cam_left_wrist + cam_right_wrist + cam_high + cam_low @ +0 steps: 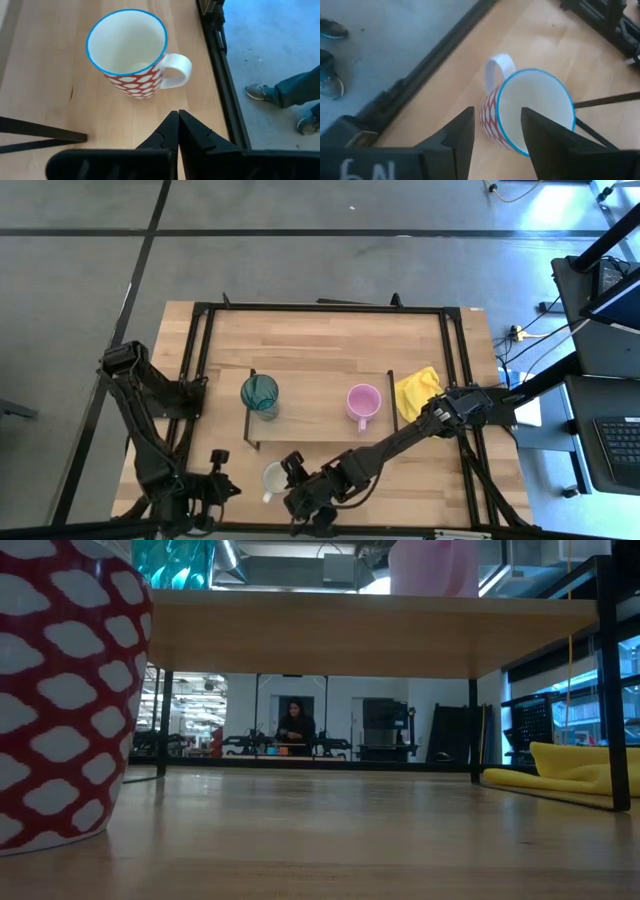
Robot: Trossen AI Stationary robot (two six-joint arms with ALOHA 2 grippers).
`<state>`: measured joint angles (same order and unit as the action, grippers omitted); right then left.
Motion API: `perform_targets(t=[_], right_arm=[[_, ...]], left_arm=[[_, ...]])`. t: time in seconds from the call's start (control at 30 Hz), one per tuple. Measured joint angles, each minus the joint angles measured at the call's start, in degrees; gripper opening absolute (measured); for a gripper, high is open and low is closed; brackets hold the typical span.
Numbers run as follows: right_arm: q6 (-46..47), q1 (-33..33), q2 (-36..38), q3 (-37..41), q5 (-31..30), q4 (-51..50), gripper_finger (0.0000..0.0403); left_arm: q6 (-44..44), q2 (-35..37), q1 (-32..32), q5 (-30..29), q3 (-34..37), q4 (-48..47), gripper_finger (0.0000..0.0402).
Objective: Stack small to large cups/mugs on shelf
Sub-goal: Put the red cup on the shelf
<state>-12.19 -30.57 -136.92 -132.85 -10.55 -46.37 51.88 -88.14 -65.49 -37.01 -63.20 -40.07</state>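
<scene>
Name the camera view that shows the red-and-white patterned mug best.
The left wrist view: the red-and-white mug shows whole, with blue rim, empty inside and handle. The right wrist view crops it behind the right gripper; the low view shows one side; the high view, a small rim.

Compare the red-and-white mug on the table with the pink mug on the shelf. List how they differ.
The red-and-white mug stands on the tabletop near its front edge; the pink mug stands up on the shelf. The red-and-white mug is patterned with a blue rim and white inside; the pink mug is one plain colour. The open right gripper is at the red-and-white mug; nothing is near the pink mug. Both are upright, empty and handled.
</scene>
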Motion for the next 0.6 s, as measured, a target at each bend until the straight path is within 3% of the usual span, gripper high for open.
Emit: perform_targets(t=[0.3, 0.6], right_arm=[[-0.06, -0.09, -0.06, 3.79, 1.59, 2.55, 0.0161], [-0.16, 0.03, -0.06, 3.90, -0.63, 5.19, 0.0161]], left_arm=[[-0.01, -0.04, 1.45, -0.35, 0.02, -0.22, 0.0007], [0.28, -0.04, 1.64, -0.37, 0.02, -0.20, 0.0006]])
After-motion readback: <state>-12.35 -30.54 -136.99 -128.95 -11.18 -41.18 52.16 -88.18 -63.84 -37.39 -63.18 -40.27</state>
